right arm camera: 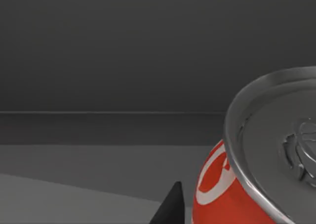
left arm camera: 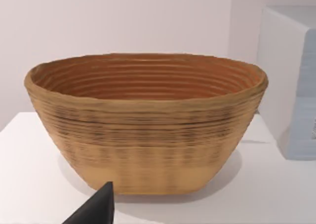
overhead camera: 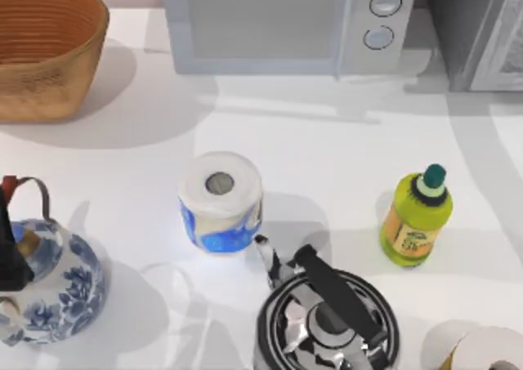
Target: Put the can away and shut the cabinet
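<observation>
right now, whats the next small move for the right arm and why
Probably let go of the can and back out. The right wrist view shows it upright against dark grey walls, seemingly inside the cabinet, so the door is likely next. Whether the fingers hold it is unclear.

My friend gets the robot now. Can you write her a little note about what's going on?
Right gripper: beside the red can, with dark grey cabinet walls around them; I can't tell if it grips.
Left gripper: facing the wicker basket at the table's back left, idle.
Cabinet: back right corner.
Done: the can looks to be inside the cabinet.
Left: let go, pull out, shut the door.
</observation>
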{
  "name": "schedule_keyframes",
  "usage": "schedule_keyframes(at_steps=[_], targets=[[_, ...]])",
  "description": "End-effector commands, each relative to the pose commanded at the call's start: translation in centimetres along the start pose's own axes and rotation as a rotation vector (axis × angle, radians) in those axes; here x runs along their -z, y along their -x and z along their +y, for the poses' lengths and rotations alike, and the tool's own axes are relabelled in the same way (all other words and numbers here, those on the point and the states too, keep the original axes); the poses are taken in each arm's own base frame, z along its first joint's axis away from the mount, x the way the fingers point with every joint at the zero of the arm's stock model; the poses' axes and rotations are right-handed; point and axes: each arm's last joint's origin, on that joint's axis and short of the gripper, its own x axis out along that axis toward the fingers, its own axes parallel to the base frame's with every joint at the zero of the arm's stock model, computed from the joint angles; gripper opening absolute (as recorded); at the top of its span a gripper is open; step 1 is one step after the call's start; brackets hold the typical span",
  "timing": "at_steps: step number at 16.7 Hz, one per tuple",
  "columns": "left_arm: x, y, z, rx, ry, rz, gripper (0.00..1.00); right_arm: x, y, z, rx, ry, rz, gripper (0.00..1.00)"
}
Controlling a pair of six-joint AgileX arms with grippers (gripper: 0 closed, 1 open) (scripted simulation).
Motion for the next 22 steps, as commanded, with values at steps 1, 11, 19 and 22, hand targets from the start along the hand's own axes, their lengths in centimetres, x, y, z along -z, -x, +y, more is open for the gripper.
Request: schedule_keyframes(at_steps=[1, 11, 19, 22], targets=[[0.0, 0.0, 0.0, 0.000, 0.000, 0.000, 1.00, -0.4, -0.6, 0.2, 0.002, -0.001, 0.001, 0.00], [0.0, 0.0, 0.0, 0.000, 0.000, 0.000, 1.00, -1.0, -2.1, 0.3, 0.011, -0.004, 0.010, 0.00], [0.0, 0.0, 0.0, 0.000, 0.000, 0.000, 1.00, -3.8, -9.8, 0.7, 0.010, -0.008, 0.004, 0.00], [0.0, 0.0, 0.0, 0.000, 0.000, 0.000, 1.00, -4.1, -12.6, 0.5, 0.008, -0.008, -0.011, 0.00]])
